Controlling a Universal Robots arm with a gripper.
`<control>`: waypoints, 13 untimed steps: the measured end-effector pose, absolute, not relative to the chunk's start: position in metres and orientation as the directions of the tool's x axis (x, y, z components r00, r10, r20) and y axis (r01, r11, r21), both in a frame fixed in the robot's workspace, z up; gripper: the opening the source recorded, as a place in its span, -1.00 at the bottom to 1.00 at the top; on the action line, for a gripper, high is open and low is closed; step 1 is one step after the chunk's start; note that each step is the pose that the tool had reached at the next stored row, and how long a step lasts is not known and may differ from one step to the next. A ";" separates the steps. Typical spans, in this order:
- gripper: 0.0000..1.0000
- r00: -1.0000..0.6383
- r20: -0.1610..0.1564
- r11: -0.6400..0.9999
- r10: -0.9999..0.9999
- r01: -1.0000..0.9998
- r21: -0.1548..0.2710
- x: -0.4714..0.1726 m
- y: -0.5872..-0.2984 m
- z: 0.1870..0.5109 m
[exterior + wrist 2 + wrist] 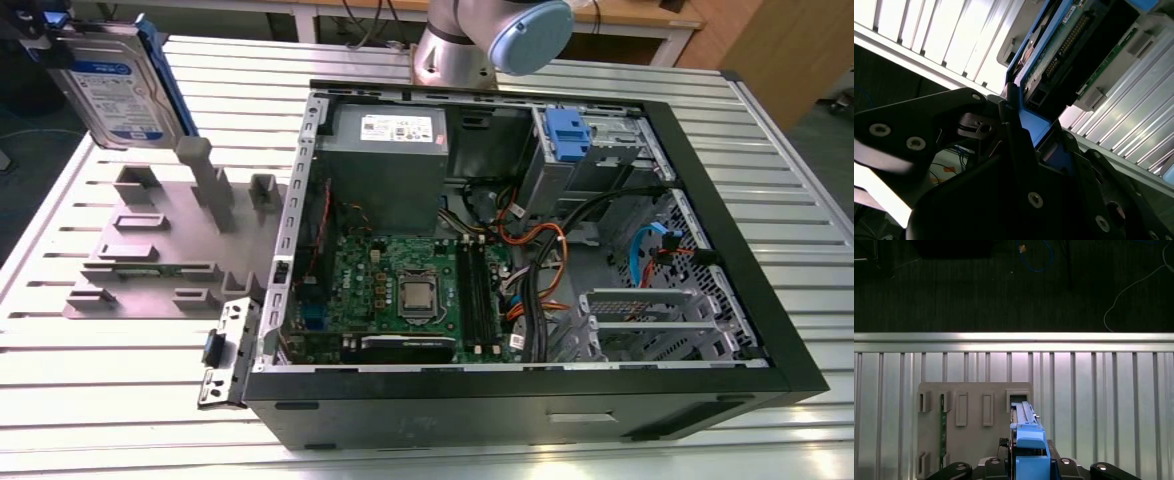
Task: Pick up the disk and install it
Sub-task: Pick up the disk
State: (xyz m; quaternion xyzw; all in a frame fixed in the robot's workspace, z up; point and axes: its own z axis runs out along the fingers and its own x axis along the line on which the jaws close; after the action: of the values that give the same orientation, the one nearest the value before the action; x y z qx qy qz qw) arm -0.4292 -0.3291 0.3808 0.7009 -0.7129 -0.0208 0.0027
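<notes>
The slatted metal surface (774,150) carries an open computer case (534,415) and, toward the exterior view's left, a grey holding fixture (147,270). The disk (118,85) hangs just over this fixture, with its long axis nearly upright and its label facing the camera. I cannot tell if its lower end is fully free of the slot. The hand (1036,127) is clenched on the blue rail at the upper end of the disk, so the disk points straight down from it. I judge the drive bay with the blue latch (567,135) lies well apart, toward the exterior view's right.
</notes>
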 end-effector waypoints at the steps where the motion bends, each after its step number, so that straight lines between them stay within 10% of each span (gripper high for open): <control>1: -0.27 -0.017 -0.025 0.017 -1.000 -0.999 0.034 -0.429 -0.329 0.381; 13: -0.27 -0.017 -0.025 0.017 -1.000 -0.999 0.034 -0.429 -0.329 0.386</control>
State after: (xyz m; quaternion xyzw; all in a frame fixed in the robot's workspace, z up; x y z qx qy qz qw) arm -0.4292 -0.3291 0.3856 0.7009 -0.7129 -0.0208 0.0028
